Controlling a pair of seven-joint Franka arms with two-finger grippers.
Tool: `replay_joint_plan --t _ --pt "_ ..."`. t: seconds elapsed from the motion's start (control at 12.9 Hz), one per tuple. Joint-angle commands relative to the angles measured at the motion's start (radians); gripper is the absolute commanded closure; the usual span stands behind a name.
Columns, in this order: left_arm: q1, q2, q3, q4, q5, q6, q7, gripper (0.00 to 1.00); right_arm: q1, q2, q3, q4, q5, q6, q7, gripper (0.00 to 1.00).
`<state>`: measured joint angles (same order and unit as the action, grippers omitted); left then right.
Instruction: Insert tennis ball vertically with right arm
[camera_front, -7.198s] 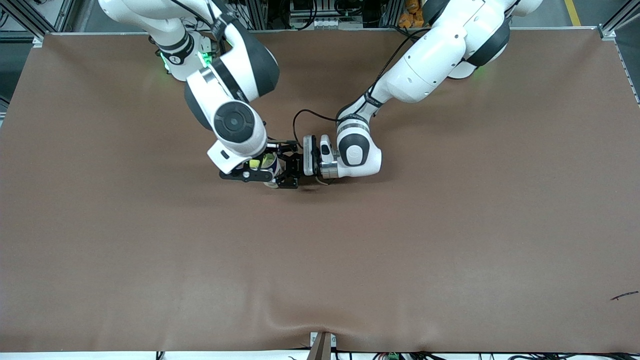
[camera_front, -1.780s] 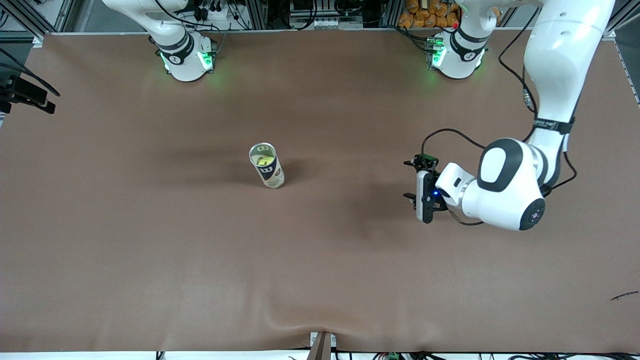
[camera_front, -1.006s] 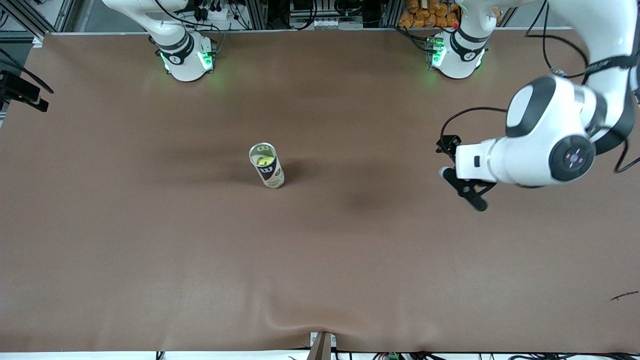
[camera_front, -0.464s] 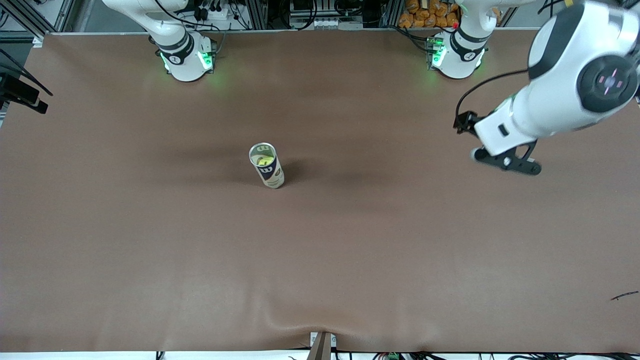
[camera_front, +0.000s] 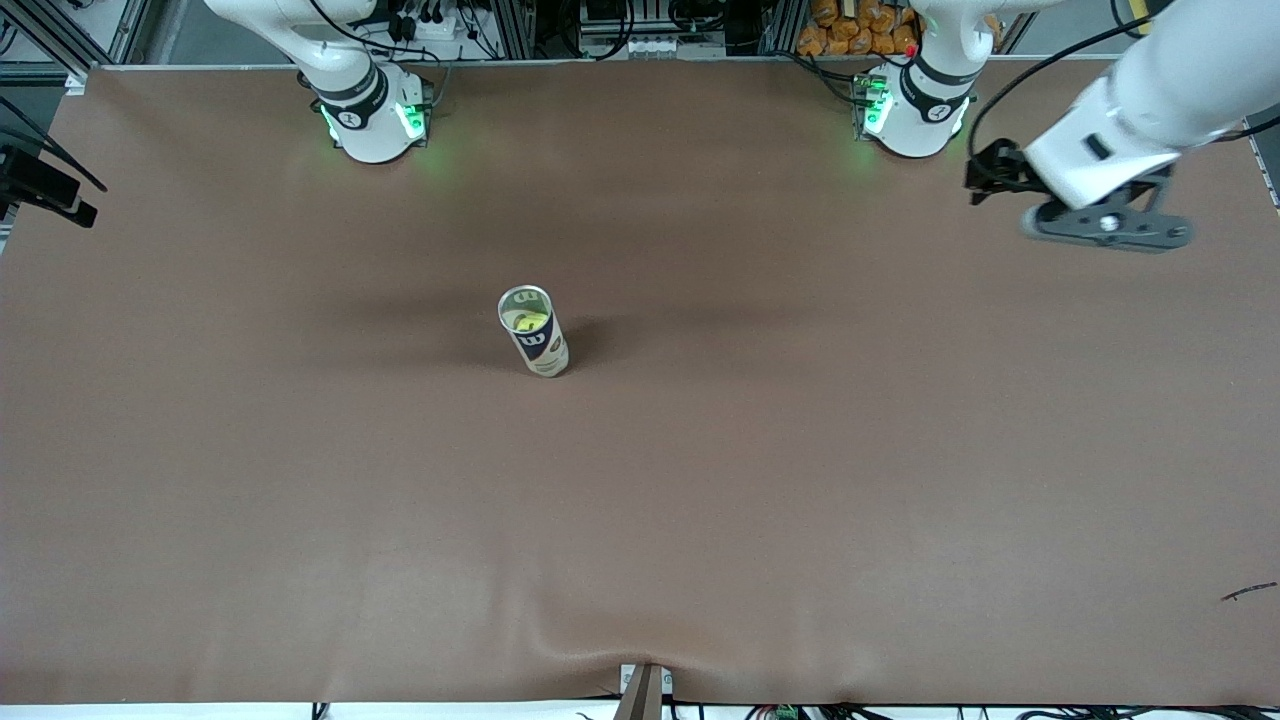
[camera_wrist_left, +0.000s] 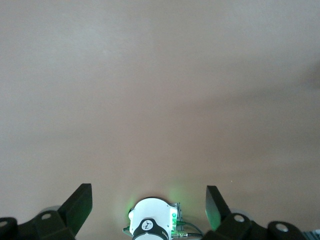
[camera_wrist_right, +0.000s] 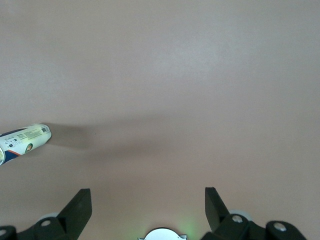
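Left gripper (camera_front: 1100, 215) has swung up toward its base, fingers wide, empty. Can (camera_front: 534, 332) stands upright mid-worktop (camera_front: 700, 480), mouth up, tennis ball (camera_front: 526, 320) inside, open room all round. Right gripper (camera_wrist_right: 148, 207): fingers wide, empty, high above the worktop.

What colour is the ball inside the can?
Yellow-green tennis ball in the can, best in the front view.

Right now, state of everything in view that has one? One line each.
tennis ball can: upright mid-table, lid off, nothing touching it.
tennis ball: inside the can, visible through the open mouth.
left gripper: open, empty, raised over the left arm's end of the table near its base.
right gripper: open, empty, raised over the table, away from the can.
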<state>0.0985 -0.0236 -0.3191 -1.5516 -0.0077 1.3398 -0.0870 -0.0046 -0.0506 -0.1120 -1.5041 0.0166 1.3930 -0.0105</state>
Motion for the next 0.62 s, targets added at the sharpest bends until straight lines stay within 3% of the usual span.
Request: replay_joint_plan --t 0.0,0.54 --pt "0.078 0.007 -0.005 0.077 0.003 -0.005 -0.003 0.00 0.014 -0.008 0.006 -0.011 0.003 0.030 0.004 0.00" --pt "0.095 -0.004 -0.018 0.079 -0.012 -0.005 -0.030 0.00 0.023 -0.009 0.006 -0.027 0.003 0.024 -0.002 0.00"
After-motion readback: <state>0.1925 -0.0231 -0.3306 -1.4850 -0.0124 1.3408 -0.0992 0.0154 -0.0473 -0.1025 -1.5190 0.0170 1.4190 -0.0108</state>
